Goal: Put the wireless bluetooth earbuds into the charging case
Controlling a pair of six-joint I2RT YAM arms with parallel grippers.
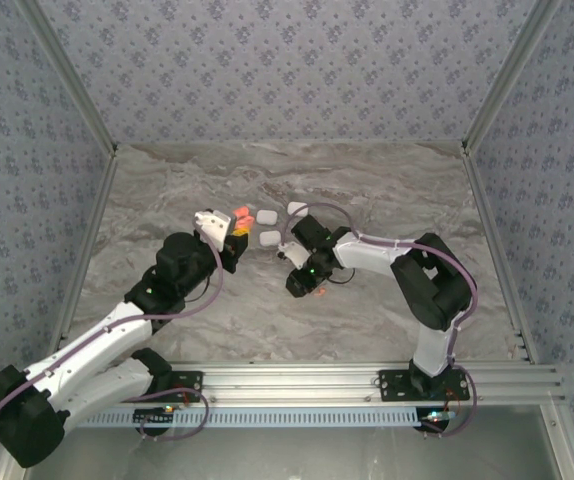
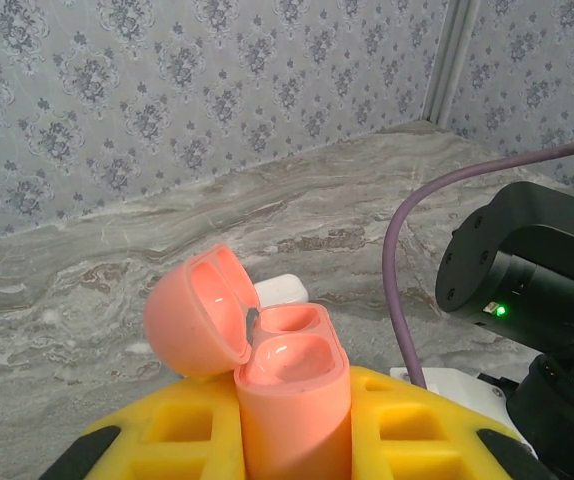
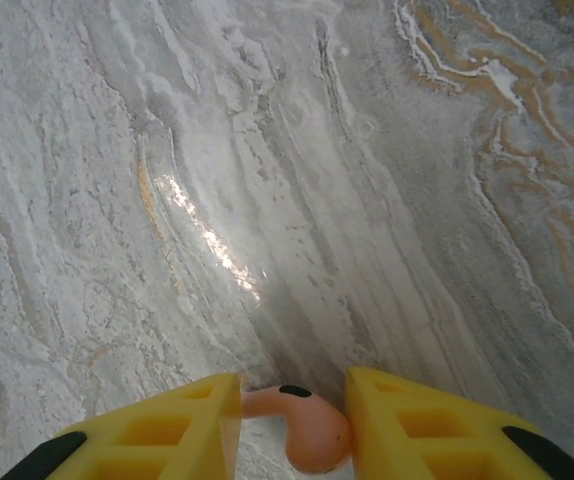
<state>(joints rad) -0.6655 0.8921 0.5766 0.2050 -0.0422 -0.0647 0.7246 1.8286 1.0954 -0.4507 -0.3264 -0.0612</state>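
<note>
Grey marbled table (image 1: 387,190), walled in by floral paper (image 1: 267,60). Left claw (image 1: 234,230) is clamped tight on an open orange case (image 2: 292,400). Right claw (image 3: 292,395) is closing on an orange earbud (image 3: 312,440) on the table. White cases (image 1: 267,217) lie nearby.

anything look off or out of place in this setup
Nothing stands out. The left end effector holds the open, empty orange case upright. The right end effector is closing on an orange earbud. White cases lie flat on the table.
</note>
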